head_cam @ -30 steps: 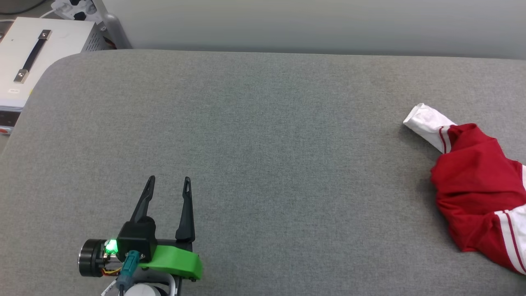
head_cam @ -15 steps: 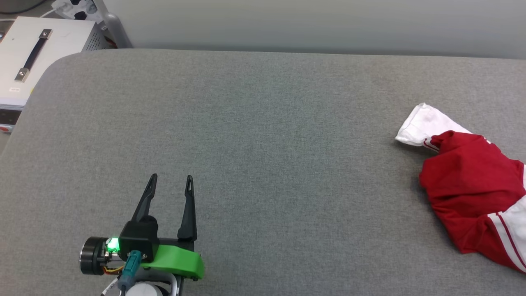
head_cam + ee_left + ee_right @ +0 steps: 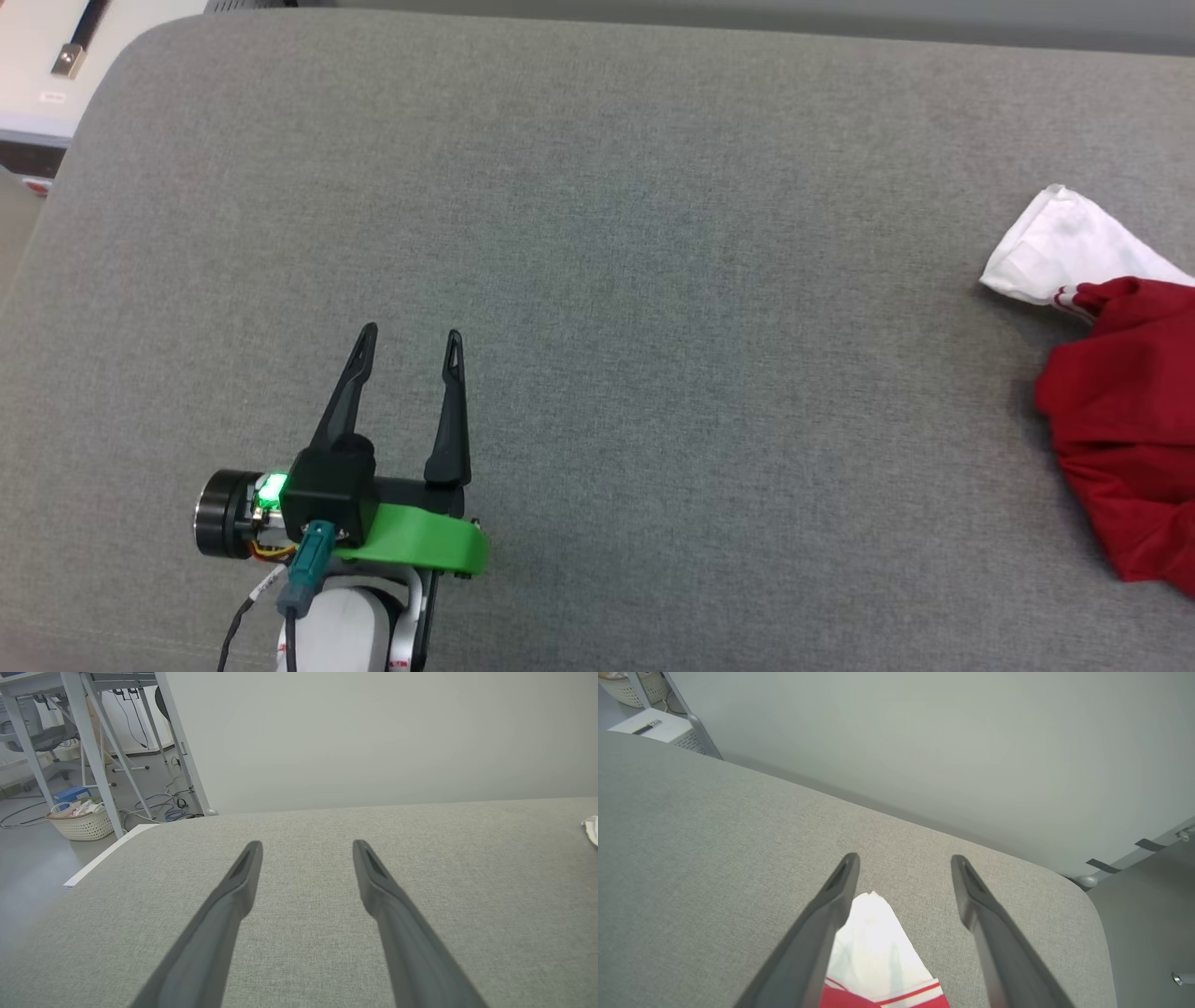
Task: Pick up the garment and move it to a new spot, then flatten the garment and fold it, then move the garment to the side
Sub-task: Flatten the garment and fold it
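Two tools, both spread wide and empty. The left tool (image 3: 411, 330) hovers over the grey counter (image 3: 653, 233); the one garment (image 3: 1120, 411) lies crumpled on the counter well off to its right. The right tool (image 3: 904, 857) hangs over the garment's white sleeve (image 3: 873, 938), whose tip lies between its fingers. Body bright red, sleeve trim red-and-white striped.

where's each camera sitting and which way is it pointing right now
Head view: on the head, looking down at the grey table; open left gripper lower left, garment at right edge.
Left wrist view: on the left wrist, looking along its fingers across the table to the wall.
Right wrist view: on the right wrist, looking past the open right gripper at the garment's white sleeve.
Shared: head and right wrist views both show that sleeve.
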Robot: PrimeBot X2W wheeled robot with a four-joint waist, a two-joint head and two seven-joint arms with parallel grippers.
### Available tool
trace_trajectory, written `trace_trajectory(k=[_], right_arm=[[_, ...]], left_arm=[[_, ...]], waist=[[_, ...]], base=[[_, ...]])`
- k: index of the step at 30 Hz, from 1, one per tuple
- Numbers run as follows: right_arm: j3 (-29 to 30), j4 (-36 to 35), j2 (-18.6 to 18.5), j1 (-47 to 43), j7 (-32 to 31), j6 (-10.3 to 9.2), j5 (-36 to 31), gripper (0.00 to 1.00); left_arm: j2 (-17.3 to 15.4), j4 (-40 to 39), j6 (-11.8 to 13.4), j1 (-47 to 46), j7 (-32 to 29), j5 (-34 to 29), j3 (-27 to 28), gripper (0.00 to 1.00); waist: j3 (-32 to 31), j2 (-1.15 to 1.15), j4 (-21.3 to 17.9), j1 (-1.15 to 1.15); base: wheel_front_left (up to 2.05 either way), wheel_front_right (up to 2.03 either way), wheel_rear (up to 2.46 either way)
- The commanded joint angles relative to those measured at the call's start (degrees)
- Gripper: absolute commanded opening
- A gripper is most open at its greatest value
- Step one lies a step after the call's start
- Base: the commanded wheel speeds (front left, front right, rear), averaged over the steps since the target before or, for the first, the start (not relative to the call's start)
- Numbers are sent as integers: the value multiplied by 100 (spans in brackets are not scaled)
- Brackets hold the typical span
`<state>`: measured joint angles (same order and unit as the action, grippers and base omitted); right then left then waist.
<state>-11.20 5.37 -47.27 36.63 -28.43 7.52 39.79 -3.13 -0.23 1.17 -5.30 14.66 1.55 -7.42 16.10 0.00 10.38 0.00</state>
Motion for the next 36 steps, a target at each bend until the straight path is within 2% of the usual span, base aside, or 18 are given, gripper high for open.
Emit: trace_trajectory(k=[1,4,10,14,18,27,28,29,36], right_arm=[[-166,133,-25,223,-308,-3,77,100],[-557,581,-62,659,-1302,-3,267,100],[-1037,1147,21,1358,-2316,-3,296,100],[-1240,1509,104,1656,-2509,-3,146,100],[-1491,1825,139,1764,-2451,-3,-59,100],[-1987,2360,160,1645,-2557,-3,72,100],[-2014,2373,146,1652,-2537,-3,76,93],[-2038,2372,136,1664,-2479,-3,92,0],[-2121,2154,130,1832,-1529,-3,189,0]], left_arm=[[24,-28,39,-124,34,43,-30,100],[24,-85,83,-242,34,97,-121,100],[24,-237,167,-471,34,186,-266,100],[24,-326,219,-609,34,233,-356,100],[24,-373,268,-722,34,286,-431,100],[25,-359,326,-795,34,332,-448,100],[25,-354,329,-795,34,330,-440,100],[25,-348,332,-790,34,328,-429,100],[25,-269,299,-665,34,255,-316,100]], waist=[[350,0,215,0],[569,0,301,0],[976,0,431,0],[1221,0,505,0],[1413,0,562,0],[1499,0,615,0],[1481,0,615,0],[1453,0,611,0],[1059,0,494,0]], base=[[0,0,0],[0,0,0],[0,0,0],[0,0,0],[0,0,0],[0,0,0],[0,0,0],[0,0,0],[0,0,0]])
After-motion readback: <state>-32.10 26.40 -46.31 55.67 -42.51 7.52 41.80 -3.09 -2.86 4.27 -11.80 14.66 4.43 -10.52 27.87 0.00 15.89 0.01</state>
